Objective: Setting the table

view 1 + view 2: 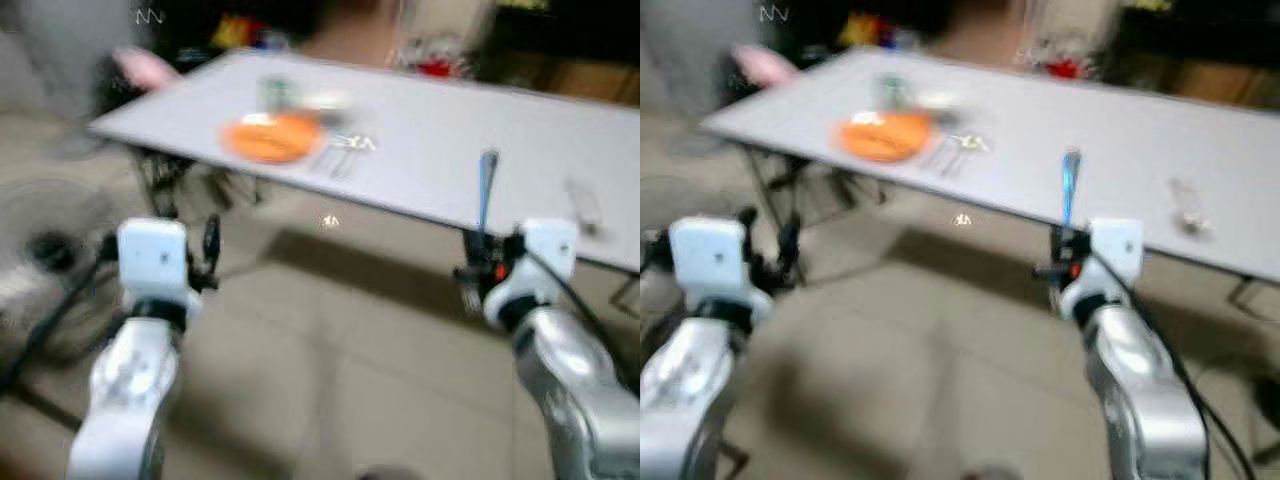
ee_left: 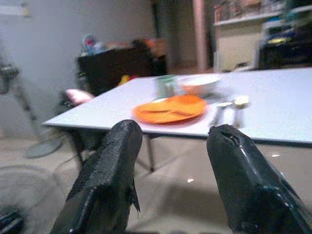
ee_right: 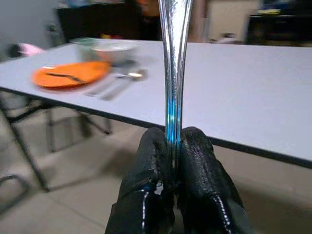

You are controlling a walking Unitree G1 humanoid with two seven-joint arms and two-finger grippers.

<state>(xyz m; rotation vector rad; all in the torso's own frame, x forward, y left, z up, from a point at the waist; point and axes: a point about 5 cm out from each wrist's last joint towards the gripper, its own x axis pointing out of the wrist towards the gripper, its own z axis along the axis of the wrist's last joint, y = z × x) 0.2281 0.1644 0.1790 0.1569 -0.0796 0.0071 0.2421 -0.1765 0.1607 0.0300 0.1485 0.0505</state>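
Beige floor tiles (image 1: 330,400) stretch between me and a long grey table (image 1: 450,160), which stands ahead with its near edge well apart from both my arms. On the table's left part lies an orange plate (image 1: 272,137), with a green cup (image 2: 165,86) and a white bowl (image 2: 199,84) just behind it and some cutlery (image 1: 345,150) beside it; another small utensil (image 1: 582,203) lies alone farther right, too blurred to name. My right gripper (image 3: 173,146) is clenched on the handle of a metal utensil (image 3: 174,58), held upright with its upper end in view, short of the table edge. My left gripper (image 2: 170,161) hangs with its fingers (image 2: 114,165) spread apart, grasping nothing. A standing fan (image 1: 50,260) sits on the floor at my left, and dark furniture and shelves line the blurred far wall.
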